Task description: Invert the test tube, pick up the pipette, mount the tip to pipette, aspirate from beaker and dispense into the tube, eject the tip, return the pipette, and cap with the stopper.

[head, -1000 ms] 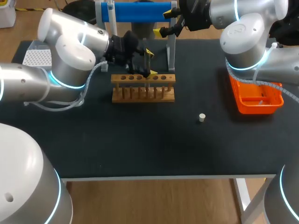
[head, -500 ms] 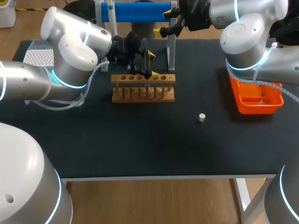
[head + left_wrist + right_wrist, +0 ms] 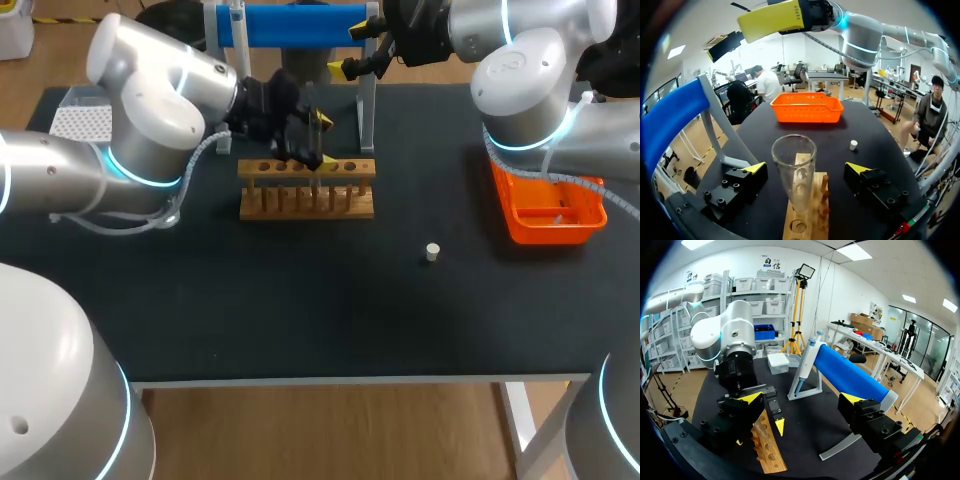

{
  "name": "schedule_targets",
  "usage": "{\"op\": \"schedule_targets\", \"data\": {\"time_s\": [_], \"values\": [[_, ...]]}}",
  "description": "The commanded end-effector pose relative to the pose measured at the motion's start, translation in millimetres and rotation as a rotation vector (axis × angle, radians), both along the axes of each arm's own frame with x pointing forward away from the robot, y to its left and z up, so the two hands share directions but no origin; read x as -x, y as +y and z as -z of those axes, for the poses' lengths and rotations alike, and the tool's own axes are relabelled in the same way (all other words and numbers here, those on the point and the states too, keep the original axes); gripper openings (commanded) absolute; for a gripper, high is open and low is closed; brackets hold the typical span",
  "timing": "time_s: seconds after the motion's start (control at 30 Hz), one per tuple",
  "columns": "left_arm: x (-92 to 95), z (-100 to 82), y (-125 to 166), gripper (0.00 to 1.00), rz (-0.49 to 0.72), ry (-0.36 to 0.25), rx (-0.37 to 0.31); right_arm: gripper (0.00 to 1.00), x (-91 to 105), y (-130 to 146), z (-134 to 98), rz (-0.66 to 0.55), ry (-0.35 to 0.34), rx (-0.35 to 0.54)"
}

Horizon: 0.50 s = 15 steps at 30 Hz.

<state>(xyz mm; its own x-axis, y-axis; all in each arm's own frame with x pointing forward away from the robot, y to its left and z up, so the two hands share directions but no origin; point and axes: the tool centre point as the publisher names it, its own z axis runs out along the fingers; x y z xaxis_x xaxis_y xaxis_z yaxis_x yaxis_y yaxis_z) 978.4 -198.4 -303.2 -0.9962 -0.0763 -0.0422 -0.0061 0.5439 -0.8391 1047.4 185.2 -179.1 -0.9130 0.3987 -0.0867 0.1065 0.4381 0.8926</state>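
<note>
**Left gripper** (image 3: pixel 806 168): open. My two fingers stand one on each side of the test tube (image 3: pixel 794 167). Each yellow tip is clear of the glass, so nothing is gripped.

**Test tube:** upright in a hole of the wooden rack (image 3: pixel 812 220), with its open mouth upward. In the head view the rack sits on the black table (image 3: pixel 300 310) toward the far side. My left arm comes in from the left and holds its gripper over the middle of the rack.

**Right gripper** (image 3: pixel 801 399): open wide and empty. It hangs over the far edge of the table, beside the right-hand upright of the blue stand (image 3: pixel 290 24). It is higher than the rack and beyond it.

**Pipette** (image 3: pixel 806 362): rests on the stand at its left end, apart from both grippers.

**Stopper** (image 3: pixel 432 252): a small white piece on the table, nearer to me than the rack and to its right. It lies well apart from the rack, between it and the orange basket (image 3: pixel 550 236).

**Orange basket:** at the right side of the table, below my right arm.

**Tip box** (image 3: pixel 80 122): at the far left corner of the table, behind my left arm.
</note>
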Motion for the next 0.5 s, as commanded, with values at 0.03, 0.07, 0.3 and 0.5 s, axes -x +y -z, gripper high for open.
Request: {"op": "schedule_targets", "data": {"time_s": [0.03,0.07,0.3,0.5], "values": [[-1.4,0.0,1,1.00,0.005,0.002,0.001,1.00,0.2,0,0,-0.001,0.001,0.001],[-1.4,0.0,1,1.00,0.005,0.002,0.001,1.00,0.2,0,0,-0.001,0.001,0.001],[-1.4,0.0,1,1.00,0.005,0.002,0.001,1.00,0.5,-1,-3,-0.003,-0.001,-0.005],[-1.4,0.0,1,1.00,0.005,0.002,0.001,1.00,13.9,-16,-13,-0.010,-0.016,0.001]]}}
